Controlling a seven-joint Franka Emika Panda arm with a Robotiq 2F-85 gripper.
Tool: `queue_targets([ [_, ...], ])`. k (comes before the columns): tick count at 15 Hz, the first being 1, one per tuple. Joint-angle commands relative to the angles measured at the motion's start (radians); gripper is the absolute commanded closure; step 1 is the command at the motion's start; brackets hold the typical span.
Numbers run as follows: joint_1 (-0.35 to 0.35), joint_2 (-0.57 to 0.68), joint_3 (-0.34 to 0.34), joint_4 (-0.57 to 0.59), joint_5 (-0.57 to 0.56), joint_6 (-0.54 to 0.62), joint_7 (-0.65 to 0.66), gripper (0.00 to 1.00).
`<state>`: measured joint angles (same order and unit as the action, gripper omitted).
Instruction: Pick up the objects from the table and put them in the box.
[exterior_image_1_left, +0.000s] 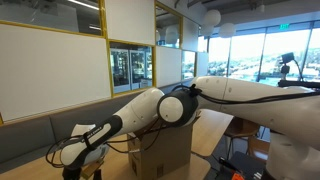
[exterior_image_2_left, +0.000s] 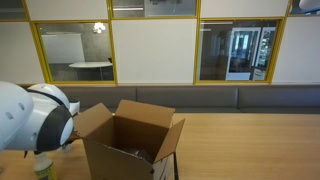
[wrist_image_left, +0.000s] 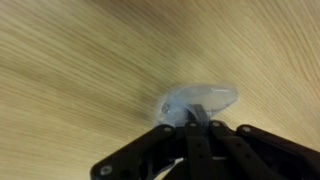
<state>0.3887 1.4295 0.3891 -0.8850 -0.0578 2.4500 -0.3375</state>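
Ok, wrist view: claw (wrist_image_left: 197, 120) fingers pressed together, pinching the near edge of a clear plastic piece (wrist_image_left: 205, 98). The piece is bluish and see-through, and too blurry to say what it is. It hangs just above the pale wood-grain surface (wrist_image_left: 80, 60) straight ahead of the claw tips, with most of it sticking out beyond them.

Box (exterior_image_2_left: 128, 145): brown cardboard, upright on the same surface, top flaps open and splayed outward. It's off to one side of the claw and clear of it, not touching.

The arm (exterior_image_1_left: 150, 105) reaches down beside the box in both exterior views. The claw end is low at the frame edge there, so the fingers aren't readable from outside.
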Motion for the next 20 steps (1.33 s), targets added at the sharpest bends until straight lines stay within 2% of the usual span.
queue_targets([
  [1, -0.032, -0.066, -0.067, -0.056, -0.024, 0.015, 0.034, 0.95],
  [6, -0.076, -0.18, -0.179, -0.139, -0.038, 0.052, 0.08, 0.96],
  [11, -0.098, -0.372, -0.296, -0.267, -0.05, 0.065, 0.149, 0.96],
  [16, -0.084, -0.567, -0.375, -0.383, -0.064, 0.046, 0.203, 0.96],
  [18, -0.066, -0.649, -0.417, -0.445, -0.088, 0.044, 0.236, 0.96],
  [20, -0.061, -0.726, -0.439, -0.504, -0.159, 0.033, 0.297, 0.96],
])
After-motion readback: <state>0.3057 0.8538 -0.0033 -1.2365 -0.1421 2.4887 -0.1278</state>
